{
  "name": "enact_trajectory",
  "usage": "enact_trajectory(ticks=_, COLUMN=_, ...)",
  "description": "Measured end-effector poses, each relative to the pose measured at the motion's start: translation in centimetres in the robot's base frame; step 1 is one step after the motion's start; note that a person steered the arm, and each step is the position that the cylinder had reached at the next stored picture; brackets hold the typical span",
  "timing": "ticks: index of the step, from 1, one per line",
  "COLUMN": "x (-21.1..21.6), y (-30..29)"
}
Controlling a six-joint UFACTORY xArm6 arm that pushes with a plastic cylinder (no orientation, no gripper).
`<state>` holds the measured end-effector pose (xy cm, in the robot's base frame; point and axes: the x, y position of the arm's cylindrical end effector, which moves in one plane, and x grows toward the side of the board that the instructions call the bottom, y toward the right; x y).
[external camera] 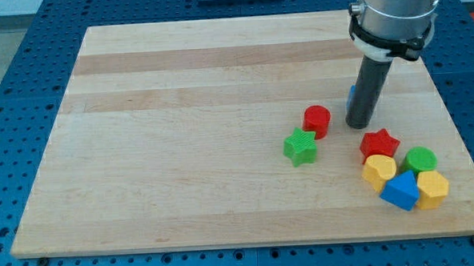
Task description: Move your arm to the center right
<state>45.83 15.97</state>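
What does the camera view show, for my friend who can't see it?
My tip rests on a wooden board, right of a red cylinder and green star. Below it cluster a red star, two yellow blocks, a green cylinder and a blue block.

My arm (pixel 394 14) hangs upright at the view's upper right, my tip (pixel 358 125) touching down centre-right.

A big wooden board (pixel 181 135) lies flat, made of pale planks with light and darker stripes. Under it sits a blue metal table (pixel 12 119) full of little round holes in rows. The light is bright and even. At the view's top, a grey floor strip (pixel 7 5) shows.
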Motion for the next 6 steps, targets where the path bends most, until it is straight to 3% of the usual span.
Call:
enact_trajectory(ticks=4, x=2.4, y=6.4)
enact_trajectory(ticks=6, x=-6.5, y=9.6)
